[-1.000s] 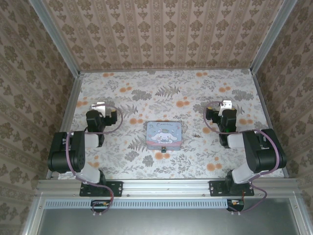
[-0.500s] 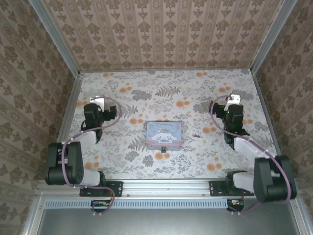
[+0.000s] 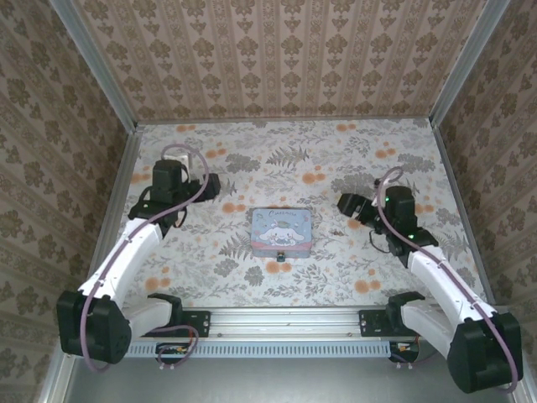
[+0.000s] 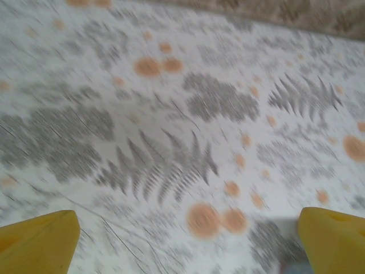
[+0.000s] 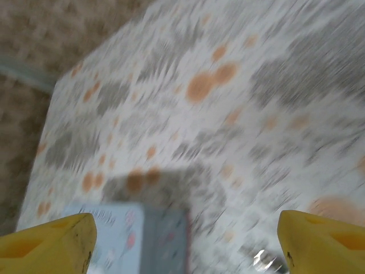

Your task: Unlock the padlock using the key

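We see the left pincer (image 4: 188, 245) over the desk (image 4: 182, 114), its yellow fingertips (image 4: 40, 242) set wide apart at the lower corners. The desk's cover shows grey ferns and orange blossoms, slightly blurred. Brown patterned wallpaper (image 4: 319, 17) edges the top.

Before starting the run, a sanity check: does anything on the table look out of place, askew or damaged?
Nothing stands out. The tin sits square mid-table, lid on, the padlock at its near edge; a small dark item, probably the key, lies just right of it. No spill or damage shows.
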